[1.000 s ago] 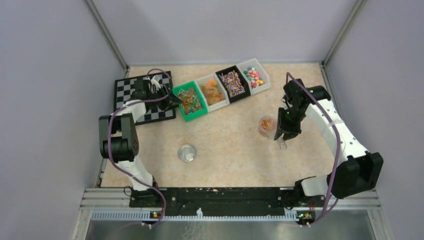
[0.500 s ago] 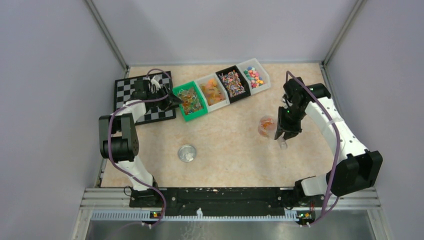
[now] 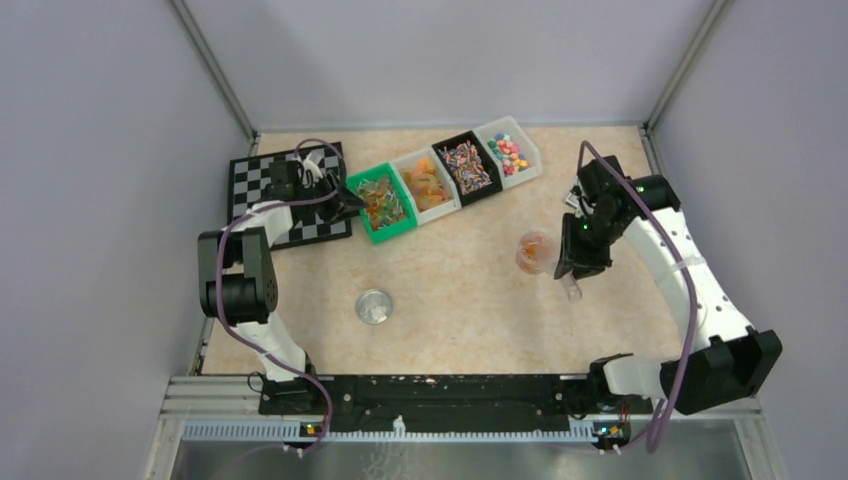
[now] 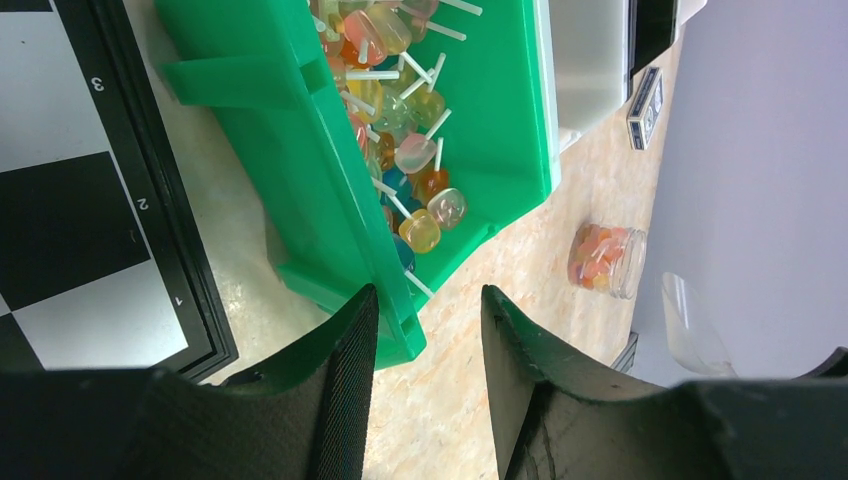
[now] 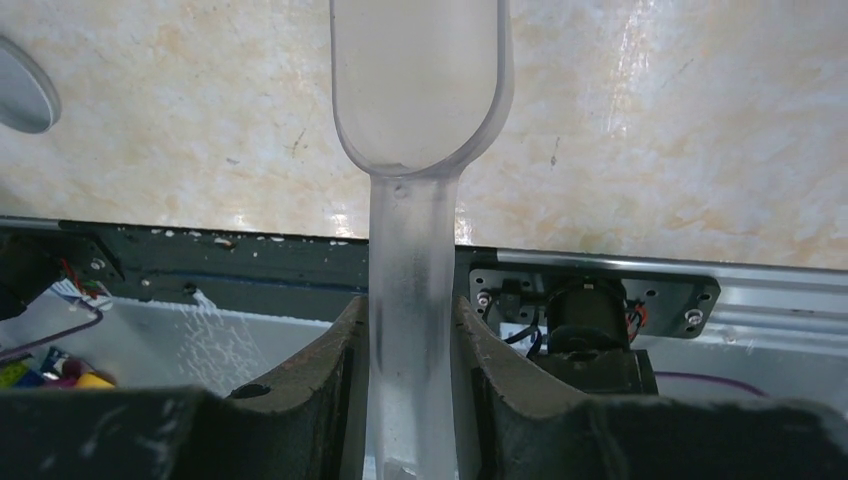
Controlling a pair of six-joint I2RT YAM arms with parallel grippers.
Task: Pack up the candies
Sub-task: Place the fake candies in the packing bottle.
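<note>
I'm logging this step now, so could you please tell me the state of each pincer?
Left pincer: open, straddling the green bin's corner.
Right pincer: closed on the clear scoop's handle.

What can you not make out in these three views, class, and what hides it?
Right wrist view: scoop, front end cut off by top edge; lid, mostly cut off by left edge.
Top view: candies in the jar, too small to count.
</note>
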